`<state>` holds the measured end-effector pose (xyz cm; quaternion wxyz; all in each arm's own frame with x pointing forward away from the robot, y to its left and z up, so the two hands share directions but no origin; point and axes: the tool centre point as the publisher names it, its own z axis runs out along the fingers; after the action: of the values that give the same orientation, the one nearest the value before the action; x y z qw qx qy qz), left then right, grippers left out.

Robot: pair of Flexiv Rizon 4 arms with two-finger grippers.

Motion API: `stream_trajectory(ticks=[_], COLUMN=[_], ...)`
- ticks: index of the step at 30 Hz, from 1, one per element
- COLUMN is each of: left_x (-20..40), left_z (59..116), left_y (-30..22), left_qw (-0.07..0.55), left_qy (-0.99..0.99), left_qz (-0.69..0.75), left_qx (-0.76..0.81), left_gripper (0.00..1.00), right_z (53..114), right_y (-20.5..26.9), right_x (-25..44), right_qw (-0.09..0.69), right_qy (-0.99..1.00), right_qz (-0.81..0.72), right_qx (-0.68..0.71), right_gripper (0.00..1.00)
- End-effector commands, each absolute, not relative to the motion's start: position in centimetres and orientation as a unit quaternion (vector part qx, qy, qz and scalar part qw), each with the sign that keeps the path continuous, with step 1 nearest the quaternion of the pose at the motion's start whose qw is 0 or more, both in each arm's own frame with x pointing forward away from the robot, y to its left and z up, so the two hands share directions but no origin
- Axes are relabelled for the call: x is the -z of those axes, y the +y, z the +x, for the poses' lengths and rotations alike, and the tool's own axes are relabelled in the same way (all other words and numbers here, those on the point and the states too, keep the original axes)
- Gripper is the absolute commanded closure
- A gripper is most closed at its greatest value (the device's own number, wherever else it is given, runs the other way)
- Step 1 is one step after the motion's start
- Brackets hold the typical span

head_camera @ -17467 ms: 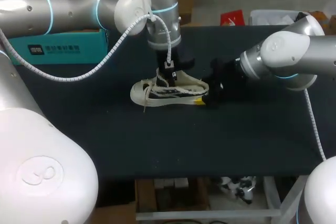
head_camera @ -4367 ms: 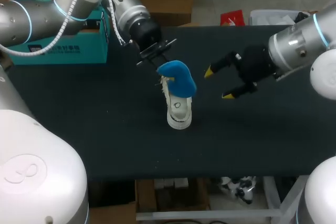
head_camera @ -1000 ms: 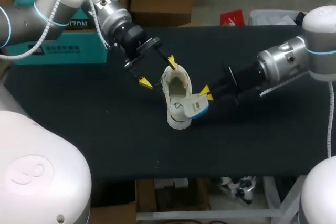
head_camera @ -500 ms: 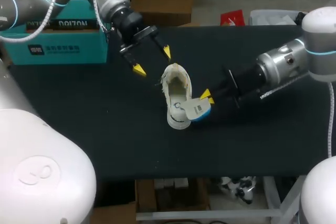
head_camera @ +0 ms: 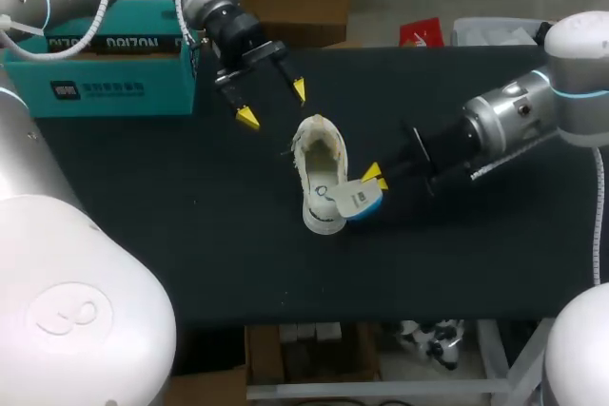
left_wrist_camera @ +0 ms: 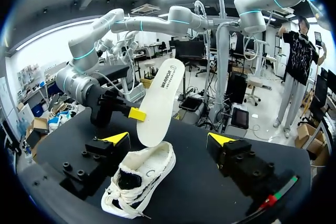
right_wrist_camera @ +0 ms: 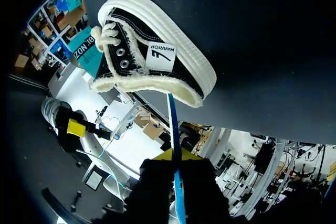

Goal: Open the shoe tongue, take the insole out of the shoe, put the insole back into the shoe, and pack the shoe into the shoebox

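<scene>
Two yellow-tipped pincers are flanking a low white canvas sneaker with black side panels (head_camera: pixel 318 170), which is sitting on its sole near the middle of the black table top (head_camera: pixel 171 235). The right gripper (head_camera: pixel 373 176) is pinching a thin foam insole, blue on one face and white on the other (head_camera: pixel 357 200), with its fingers pressed onto the two faces. The left gripper (head_camera: pixel 273 105) is hanging spread wide and empty over the table between the shoe and the teal cardboard shoebox (head_camera: pixel 105 68) at the far left edge.

Seen from above, the insole is showing only as a short flap beside the shoe's near end. The left wrist view is revealing its full length, standing steeply with the white top face facing that camera and its lower end at the rim of the shoe's heel opening. The right wrist view is catching it edge-on, a narrow blue line running from the fingers to the frayed collar.
</scene>
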<state>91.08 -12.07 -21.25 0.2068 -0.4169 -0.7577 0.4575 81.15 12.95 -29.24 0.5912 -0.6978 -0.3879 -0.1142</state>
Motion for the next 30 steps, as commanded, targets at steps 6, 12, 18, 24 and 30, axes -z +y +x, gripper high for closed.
stream_trajectory(ticks=[6, 12, 18, 24, 30], left_x=[21.2, 21.9, 22.5, 22.4, 22.4], left_z=[91.6, 89.6, 87.1, 86.7, 86.7], left_y=[-12.0, -12.4, -13.8, -14.0, -14.0], left_qw=[0.203, 0.143, 0.083, 0.076, 0.076], left_qy=[-0.756, -0.757, -0.759, -0.759, -0.759], left_qz=[-0.418, -0.422, -0.4, -0.385, -0.385], left_qx=[-0.46, -0.478, -0.507, -0.519, -0.519], left_gripper=[0.0, 0.0, 0.0, 0.0, 0.0], right_z=[81.3, 81.5, 82.1, 82.5, 82.5], right_y=[12.9, 13.4, 14.1, 14.8, 14.8], right_x=[29.3, 29.3, 28.8, 28.3, 28.3], right_qw=[0.594, 0.603, 0.6, 0.59, 0.59], right_qy=[-0.389, -0.379, -0.36, -0.367, -0.367], right_qz=[-0.695, -0.691, -0.698, -0.697, -0.697], right_qx=[0.113, 0.126, 0.154, 0.174, 0.174], right_gripper=[1.0, 1.0, 1.0, 1.0, 1.0])
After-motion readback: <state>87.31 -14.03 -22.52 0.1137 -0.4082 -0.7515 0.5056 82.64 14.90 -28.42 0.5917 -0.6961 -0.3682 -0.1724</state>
